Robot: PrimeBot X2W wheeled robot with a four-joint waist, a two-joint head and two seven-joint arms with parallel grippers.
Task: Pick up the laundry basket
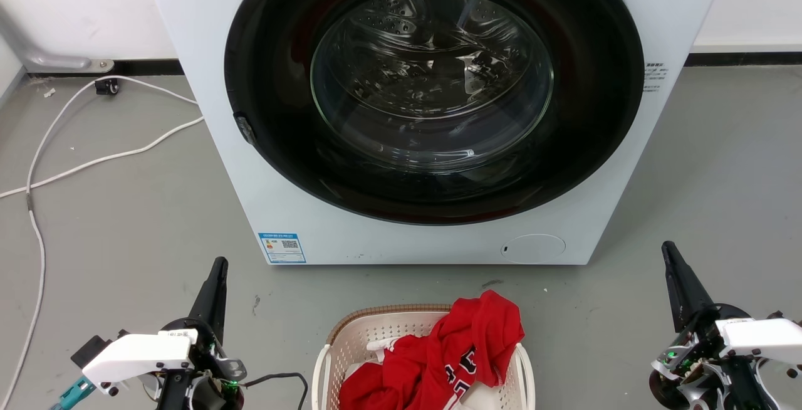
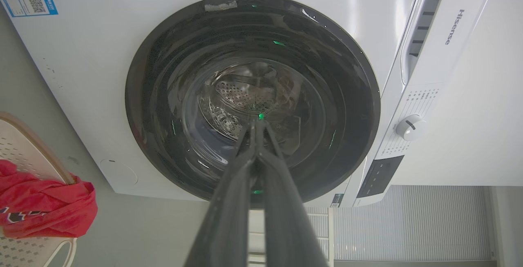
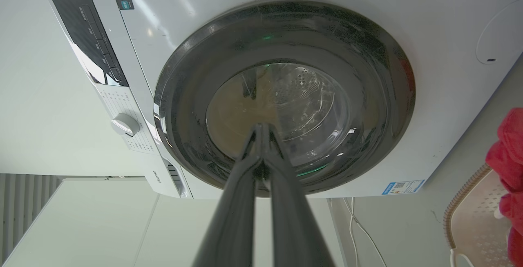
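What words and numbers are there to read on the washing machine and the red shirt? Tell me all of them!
"Hisense": on the drawer front of the washing machine.
Blue sticker at its bottom corner: print too small to read.
Small dark print near its right edge: too small to read.
Control panel and dial markings: too small to read.
Red shirt: its print is folded over, unreadable.

laundry basket | cream perforated plastic, brown woven rim, white handles | upright | low centre, head view
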